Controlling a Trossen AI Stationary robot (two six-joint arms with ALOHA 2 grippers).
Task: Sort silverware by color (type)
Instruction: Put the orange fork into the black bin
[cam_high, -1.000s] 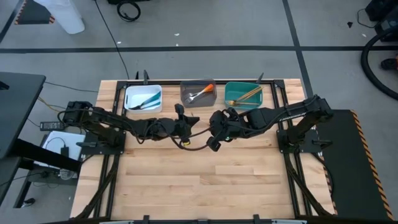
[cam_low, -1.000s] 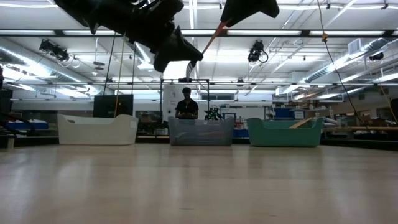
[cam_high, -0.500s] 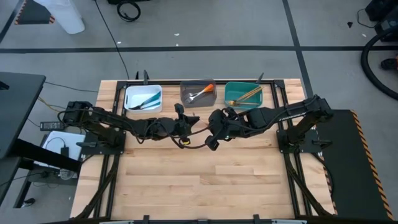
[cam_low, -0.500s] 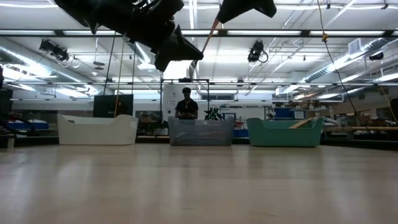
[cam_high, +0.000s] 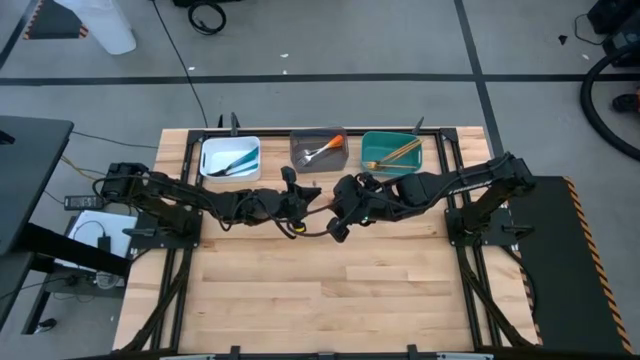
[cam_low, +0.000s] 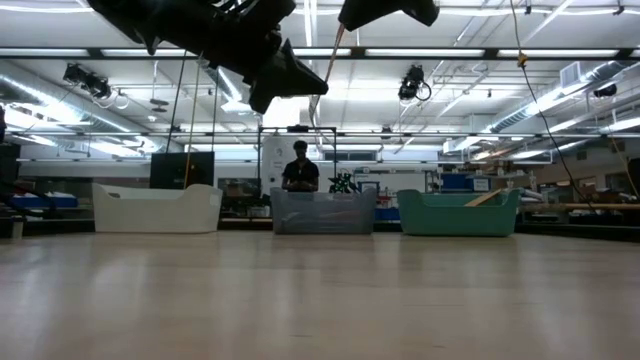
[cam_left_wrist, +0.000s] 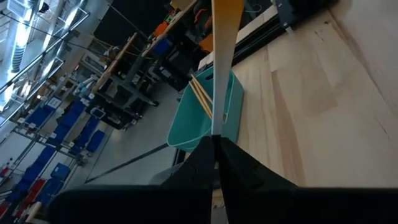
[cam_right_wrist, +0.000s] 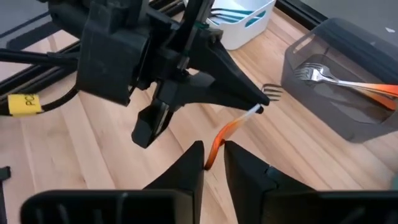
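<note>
Left claw (cam_right_wrist: 258, 109) clamps orange-handled fork (cam_right_wrist: 233, 129) by neck, mid-air above table (cam_high: 330, 290); right claw (cam_right_wrist: 213, 163) straddles handle (handover toward grey bin (cam_high: 319, 150), likely), grip unclear.

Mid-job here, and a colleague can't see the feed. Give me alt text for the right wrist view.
The left gripper, shut on the neck of an orange-handled fork, holds it above the table with the handle's end at the right gripper. Behind sit a grey bin holding another orange-handled fork and a white bin with blue-handled utensils.
</note>
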